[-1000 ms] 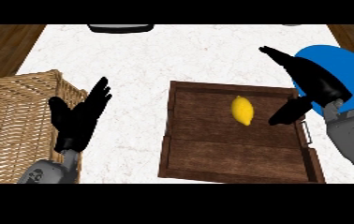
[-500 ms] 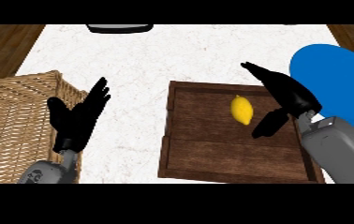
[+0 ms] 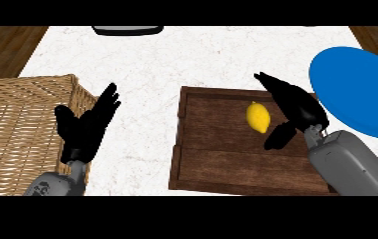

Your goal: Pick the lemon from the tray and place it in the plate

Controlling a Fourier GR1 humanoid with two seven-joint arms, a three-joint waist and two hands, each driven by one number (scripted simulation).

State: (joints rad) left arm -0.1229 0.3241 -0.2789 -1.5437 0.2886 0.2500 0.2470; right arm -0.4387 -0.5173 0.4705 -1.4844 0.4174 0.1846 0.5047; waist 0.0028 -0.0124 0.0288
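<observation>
On the tray (image 3: 214,158), lemon (image 3: 257,117) ungrasped. Right hand (image 3: 297,109) at its 3 o'clock, fingers spread. Pick and carry to plate (image 3: 347,90), 2 o'clock, not yet done.

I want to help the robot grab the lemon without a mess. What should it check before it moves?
1. Lemon lying in the tray, in plain view: ok.
2. Right robot hand open, with the lemon just to its left: ok.
3. Fingers curled round the lemon: not ok, not done yet.
4. Is the hand touching the lemon? Cannot tell.
5. Plate ready just right of the tray: ok.
6. Left robot hand open and resting by the basket, away from the tray: ok.
</observation>
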